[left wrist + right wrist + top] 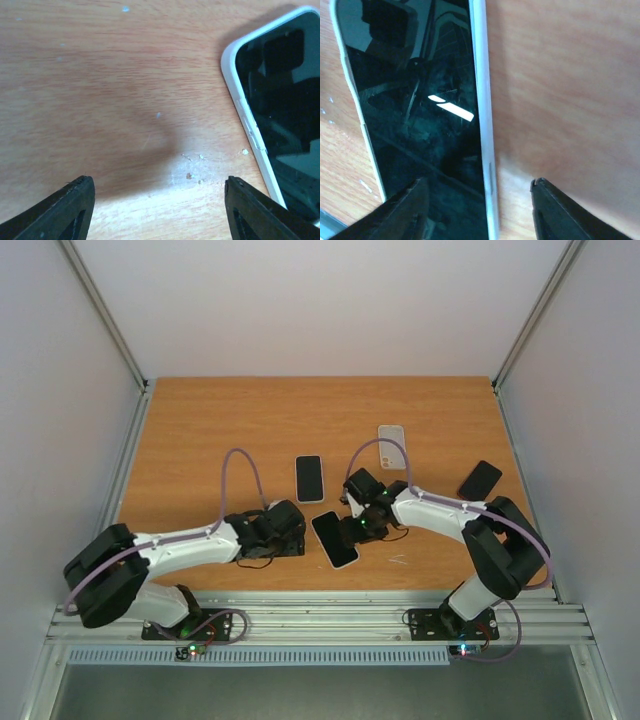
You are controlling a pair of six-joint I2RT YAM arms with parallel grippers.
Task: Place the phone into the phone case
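A phone (pixel 334 539) with a dark screen lies face up on the table, set in a white rim that looks like the phone case. In the left wrist view the phone (pixel 280 110) is at the right, clear of my open left gripper (pixel 159 200), which has only bare wood between its fingers. My left gripper (pixel 296 532) sits just left of the phone. My right gripper (pixel 362 528) is at the phone's right side. In the right wrist view that gripper (pixel 480 200) is open and straddles the phone's (pixel 415 115) white edge. One finger is over the screen and the other over wood.
A second white-edged phone (pixel 310 478) lies further back, near the middle. A pale clear case (pixel 392 447) lies at the back right, and a black phone-shaped slab (pixel 480 480) lies near the right edge. Metal rails run along the table's (pixel 200 420) near edge and sides.
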